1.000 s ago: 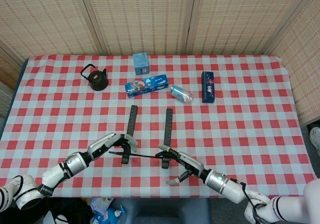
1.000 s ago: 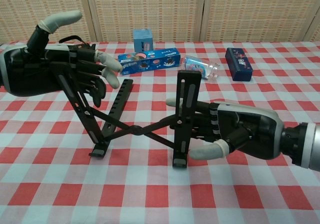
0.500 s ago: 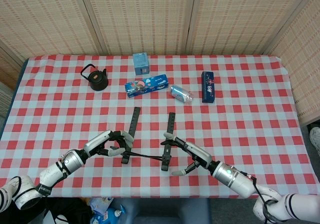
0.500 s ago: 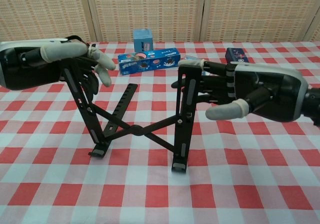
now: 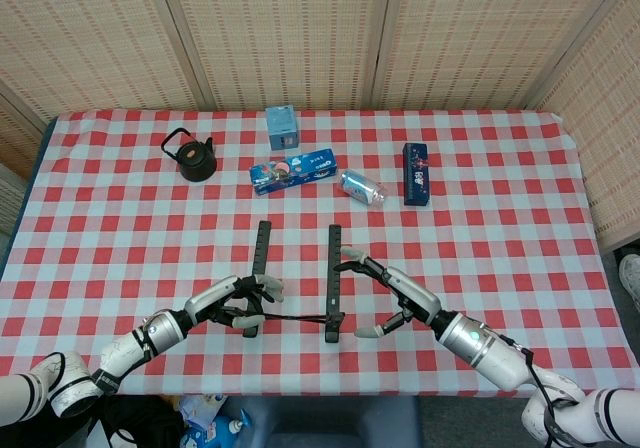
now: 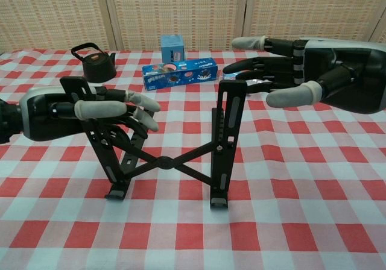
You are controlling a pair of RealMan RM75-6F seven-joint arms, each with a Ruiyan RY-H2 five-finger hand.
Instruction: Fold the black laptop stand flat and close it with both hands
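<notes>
Surroundings: kettle point(image 5: 193, 157), blue boxes point(image 5: 292, 171) at 12 o'clock of laptop stand point(image 5: 296, 280).
Stand: black slotted bars, crossed struts.
Left hand point(image 6: 90, 108): holding left bar.
Right hand point(image 6: 289, 71): wide, empty.

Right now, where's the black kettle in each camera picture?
Head view: the kettle sits far back on the left of the table.
Chest view: the kettle is upper left, behind the left hand.
Shared landmark: the long blue snack box lies to its right.
</notes>
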